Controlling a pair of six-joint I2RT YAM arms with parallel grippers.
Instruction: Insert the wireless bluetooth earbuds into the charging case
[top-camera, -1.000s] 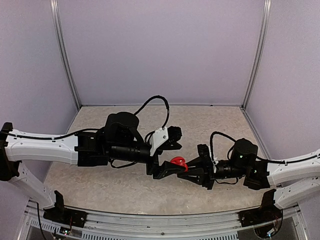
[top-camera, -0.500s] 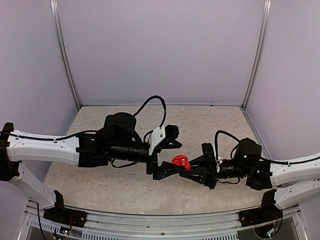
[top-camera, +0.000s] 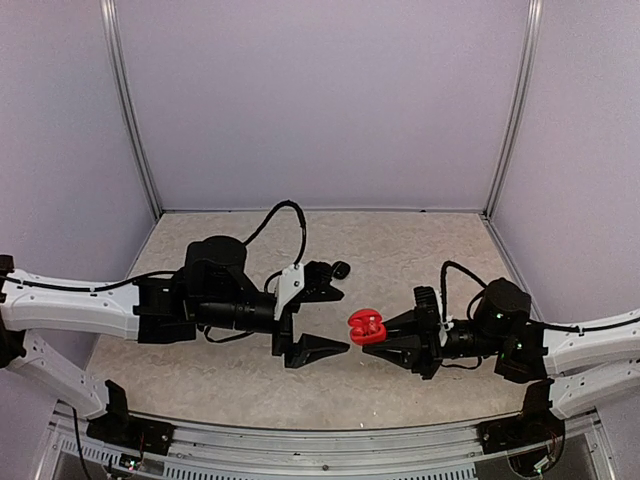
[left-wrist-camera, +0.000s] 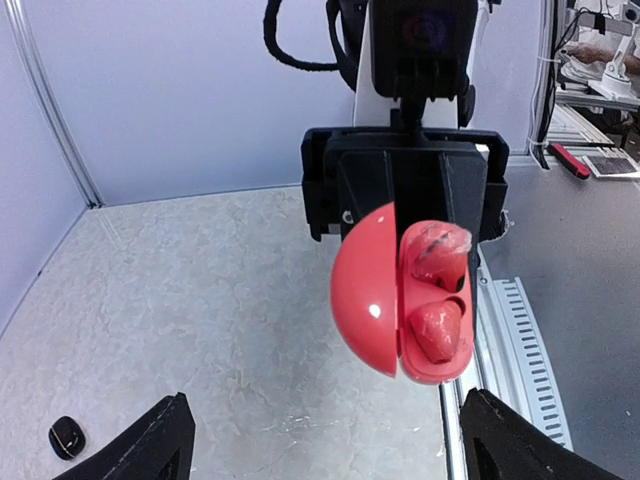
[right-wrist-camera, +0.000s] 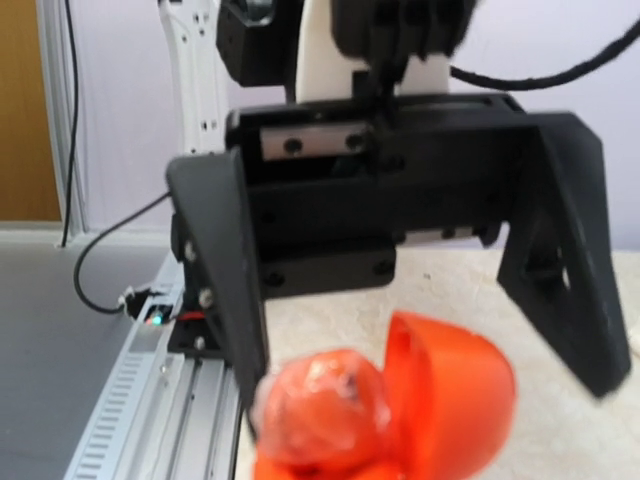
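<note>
Above the tabletop, right jaws clenched the open case, earbuds seated, likely steadying it for the released left jaws.

The charging case hangs above the bench, front of centre, gripped at its 3 o'clock side by the right end effector. Two earbuds sit in it, one directly above the other in the left wrist view. The left end effector stands at the case's 9 o'clock, just apart. A small black object lies on the bench at the case's 11 o'clock.
</note>
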